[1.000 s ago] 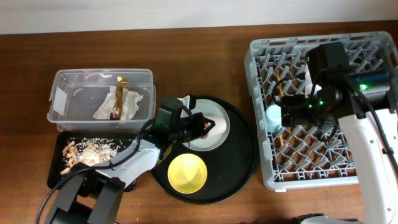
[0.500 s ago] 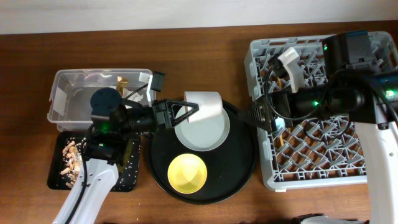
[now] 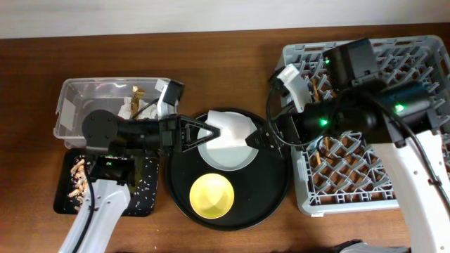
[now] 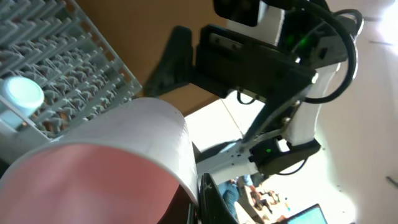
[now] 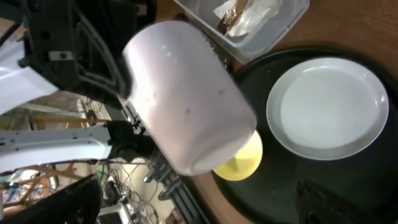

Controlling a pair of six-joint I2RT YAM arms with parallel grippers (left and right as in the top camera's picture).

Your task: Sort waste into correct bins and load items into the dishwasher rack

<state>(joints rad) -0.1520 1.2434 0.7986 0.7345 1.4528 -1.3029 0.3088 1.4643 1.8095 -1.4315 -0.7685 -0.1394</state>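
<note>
While the left gripper (image 3: pixel 211 133) clamps the pink cup (image 3: pixel 235 128), the right gripper (image 3: pixel 259 138) faces it, fingers wide; beneath both lie plate (image 3: pixel 225 156), round tray (image 3: pixel 274 176), brown wooden table (image 3: pixel 211 56); white wall (image 3: pixel 140 14) beyond.

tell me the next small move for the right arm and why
Probably ease the open right gripper forward around the pink cup and close. The left gripper holds the cup out above the plate, just short of the right gripper.

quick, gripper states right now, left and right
left gripper: closed on the pink cup
right gripper: open, holding nothing, facing the cup
</note>
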